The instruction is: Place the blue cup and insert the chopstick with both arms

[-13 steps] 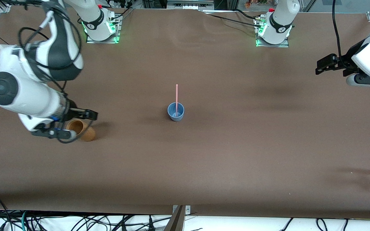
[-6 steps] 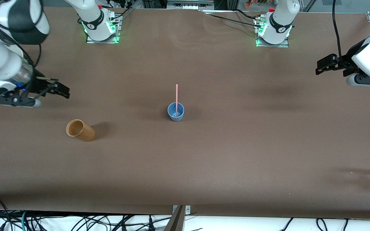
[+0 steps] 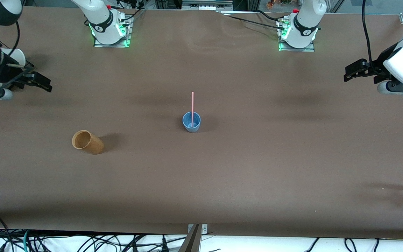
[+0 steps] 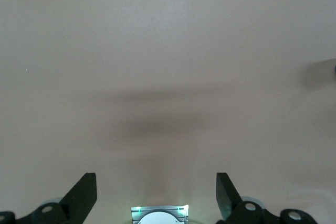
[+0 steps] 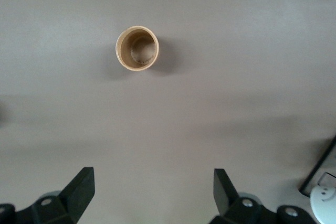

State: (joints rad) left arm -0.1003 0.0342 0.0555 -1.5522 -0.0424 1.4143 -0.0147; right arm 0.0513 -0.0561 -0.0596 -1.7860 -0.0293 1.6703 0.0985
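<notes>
Blue cup (image 3: 191, 122): upright mid-counter (image 3: 257, 168), chopstick (image 3: 192, 105) standing in it. Left pincer (image 3: 352, 71), right pincer (image 3: 40, 82): both wide open, empty, high at the counter's ends, well apart from the cup. I'd retreat without bumping the cup. Right pincer has pulled farther off since earlier; brown cup (image 3: 86, 141) unmoved.

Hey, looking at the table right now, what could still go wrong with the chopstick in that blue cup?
1. The chopstick stands tall in the small blue cup, most of its length above the rim, so a knock might tip both.
2. The right gripper, open, hangs over the right arm's end of the table with the orange-brown cup nearby; a low sweep could hit it.
3. The left gripper, open, waits over the left arm's end, posing little risk.
</notes>
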